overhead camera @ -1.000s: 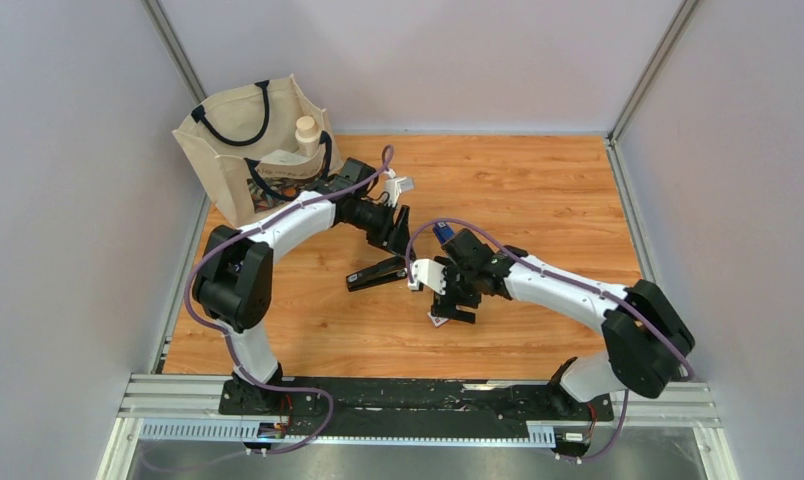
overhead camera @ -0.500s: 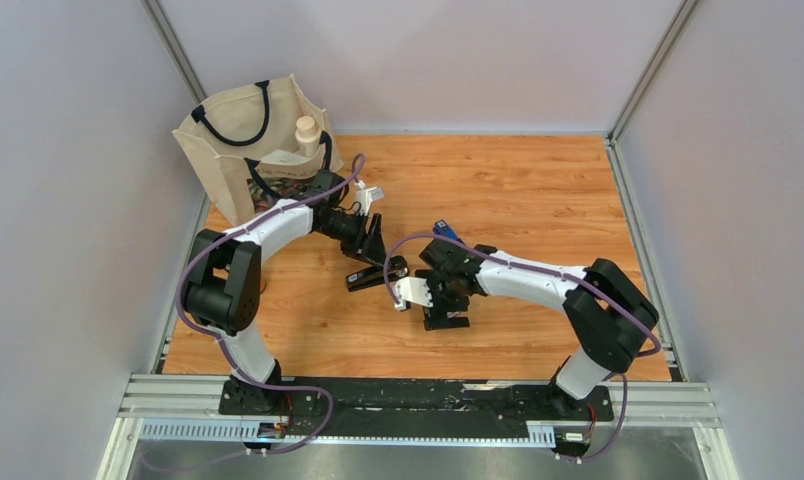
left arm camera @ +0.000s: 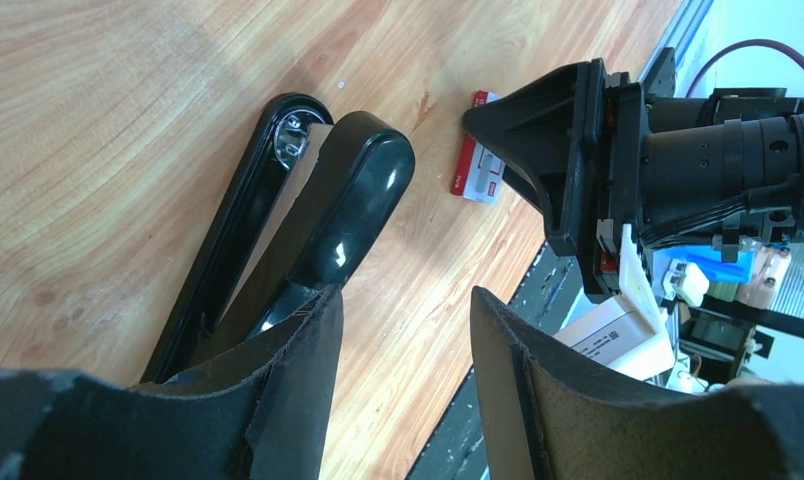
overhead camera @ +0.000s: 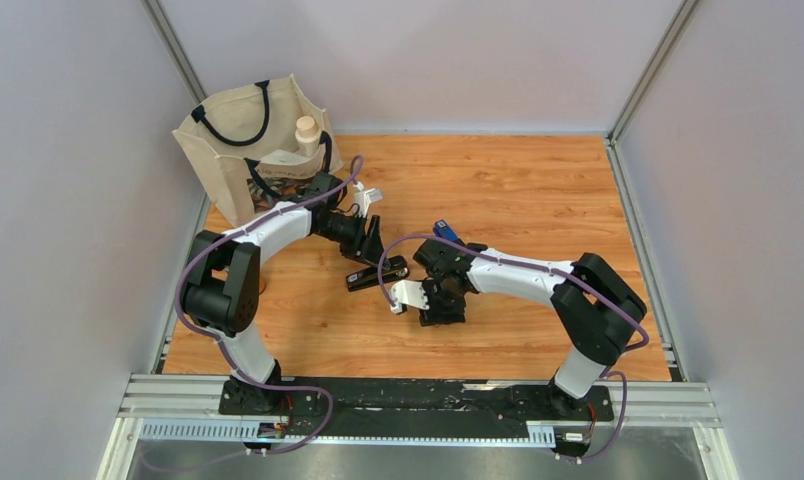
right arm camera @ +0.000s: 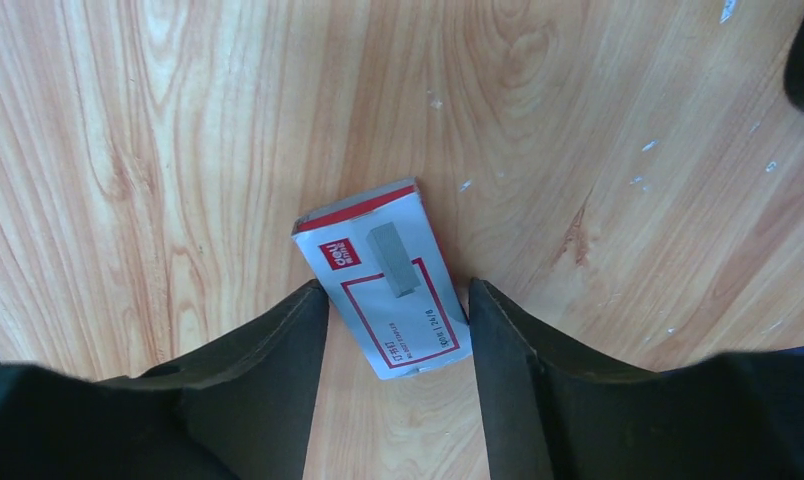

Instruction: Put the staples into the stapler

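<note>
Top external view: both arms are reaching in over the wooden table (overhead camera: 538,190). The left gripper (overhead camera: 370,250) is hanging just over the rear end of the black stapler (overhead camera: 376,274), which is lying flat near the table's middle. The right gripper (overhead camera: 441,312) is pointing down just right of that stapler; the staples are hiding beneath it here. A small part of the blue stapler (overhead camera: 444,231) is peeking out behind the right wrist, the rest being covered by the arm. A canvas tote bag (overhead camera: 250,150) is standing at the far left corner with a pale bottle (overhead camera: 306,135) sticking out of it.

Left wrist view: the 2 fingers (left arm camera: 288,390) are standing apart, gripping nothing. The black stapler (left arm camera: 308,230) is lying beyond the left finger with its glossy top arm raised off the base. The staples (left arm camera: 478,170) are lying flat on the wood further out, partly covered by the right gripper (left arm camera: 523,135) poised directly above.

Right wrist view: the 2 fingers (right arm camera: 263,380) are spread wide and closing on nothing. The staples (right arm camera: 386,278), a white box with red print, are lying flat and skewed on the table, the box's near end sitting between the fingertips. I cannot tell whether either pad is touching it.
</note>
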Controlling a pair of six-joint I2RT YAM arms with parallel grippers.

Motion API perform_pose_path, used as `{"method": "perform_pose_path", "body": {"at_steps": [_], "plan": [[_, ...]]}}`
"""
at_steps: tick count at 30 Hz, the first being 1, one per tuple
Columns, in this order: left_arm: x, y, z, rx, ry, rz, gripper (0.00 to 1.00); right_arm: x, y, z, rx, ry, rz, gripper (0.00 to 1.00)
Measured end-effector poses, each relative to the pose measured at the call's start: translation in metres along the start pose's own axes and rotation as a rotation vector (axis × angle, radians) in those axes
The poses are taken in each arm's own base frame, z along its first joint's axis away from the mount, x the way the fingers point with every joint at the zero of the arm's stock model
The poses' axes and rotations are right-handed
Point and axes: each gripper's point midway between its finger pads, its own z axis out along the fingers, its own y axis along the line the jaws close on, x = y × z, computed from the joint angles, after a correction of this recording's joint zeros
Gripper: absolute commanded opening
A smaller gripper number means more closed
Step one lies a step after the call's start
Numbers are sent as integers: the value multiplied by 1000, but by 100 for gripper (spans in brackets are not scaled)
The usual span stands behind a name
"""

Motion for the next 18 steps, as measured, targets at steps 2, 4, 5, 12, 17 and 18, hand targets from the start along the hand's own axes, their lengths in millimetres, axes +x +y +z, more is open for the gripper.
{"method": "perform_pose_path", "body": {"at_steps": [2,4,5,12,17,18], "plan": [[2,1,1,0,0,-2,58,0,1,0,-3,-3,7,52],[3,2,2,0,1,-8,58,0,2,0,-1,-8,15,48],[4,3,2,0,1,-9,58,1,3,-1,2,-14,21,46],[6,-2,8,7,12,1,58,9,-1,-11,35,-57,119,43],[16,-19,22,18,63,44,58,9,-10,-28,113,-113,188,41],[18,-24,26,23,74,58,58,10,-12,-31,132,-127,202,40]]}}
